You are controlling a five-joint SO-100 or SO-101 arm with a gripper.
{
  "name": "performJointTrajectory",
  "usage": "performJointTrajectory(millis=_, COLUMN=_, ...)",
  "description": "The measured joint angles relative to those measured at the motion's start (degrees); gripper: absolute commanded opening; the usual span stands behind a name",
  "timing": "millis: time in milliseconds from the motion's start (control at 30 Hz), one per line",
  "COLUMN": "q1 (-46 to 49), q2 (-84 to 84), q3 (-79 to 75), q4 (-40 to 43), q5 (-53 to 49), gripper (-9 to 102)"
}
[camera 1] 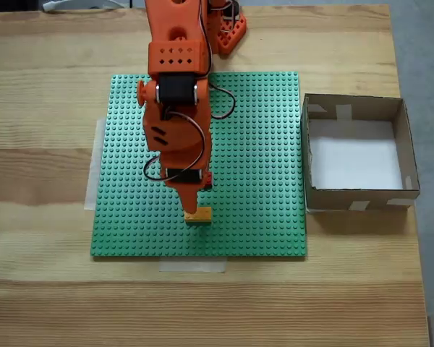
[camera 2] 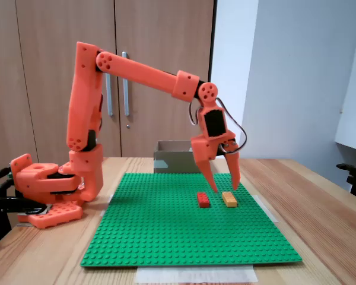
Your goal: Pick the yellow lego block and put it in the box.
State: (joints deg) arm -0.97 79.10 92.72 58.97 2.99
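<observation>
Yellow lego block (camera 2: 229,199) is not yet grasped and lies on the green baseplate (camera 2: 184,231). Part-open jaws of the gripper (camera 2: 223,188) are held just above it. Gripping, carrying and release into the box (camera 1: 359,195) are judged still to be done.

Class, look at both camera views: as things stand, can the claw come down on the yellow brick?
Probably yes. The claw hangs open above the yellow brick, nothing between them, though the red brick lies close beside it.

Orange moulded-plastic robot arm (camera 2: 136,74): blocky segments, round joint housings with small dark screw holes. Black servo bodies set into the wrist. Thin dark cables looped beside it. Perforated orange base (camera 2: 47,196). Two tapered, pointed orange fingers (camera 2: 205,172).
</observation>
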Motion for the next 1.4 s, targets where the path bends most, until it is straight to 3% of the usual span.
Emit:
performJointTrajectory(millis=800, q1=0.0, q2=-9.8, q3=-7.8, q4=0.4, q5=-1.1, gripper=16)
performJointTrajectory(millis=1400, q1=0.0, q2=-10.0, q3=-8.2, q4=1.1, q5=-1.6, gripper=9)
